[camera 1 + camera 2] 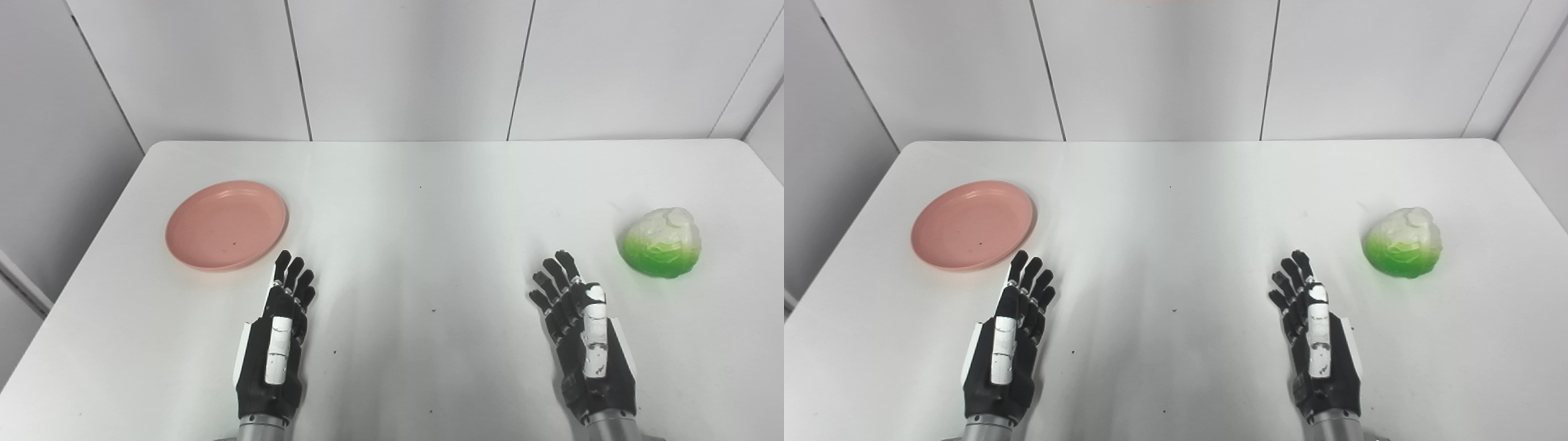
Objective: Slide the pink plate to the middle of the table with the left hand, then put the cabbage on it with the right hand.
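Observation:
A round pink plate (226, 224) lies bare on the left part of the white table (416, 202). A cabbage (663, 242), whitish on top and bright green below, sits near the table's right side. My left hand (278, 340) is open over the near table, fingers stretched forward, their tips just short of the plate's near right rim. My right hand (579, 334) is also open and holds nothing; it lies down and to the left of the cabbage, a short gap away. In the right eye view the plate (972, 224) and cabbage (1404, 242) stand the same way.
Pale wall panels (404, 67) rise behind the table's far edge. The table's left edge runs diagonally close to the plate, and its right edge passes beyond the cabbage. A few tiny dark specks dot the tabletop.

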